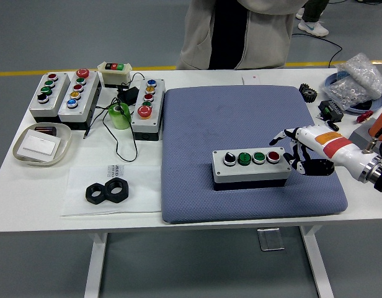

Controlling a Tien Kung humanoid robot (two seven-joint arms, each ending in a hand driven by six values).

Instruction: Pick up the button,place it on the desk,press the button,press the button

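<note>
Head view: right hand (301,151) fingers spread, empty, beside button box (250,168) on mat (240,118).

Right hand (301,151) low, fingers spread, empty

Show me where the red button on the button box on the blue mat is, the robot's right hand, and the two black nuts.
red button (273,156), head view, on its red cap.
right hand (302,149), head view, on the palm.
black nuts (108,191), head view, where the two meet.
</note>
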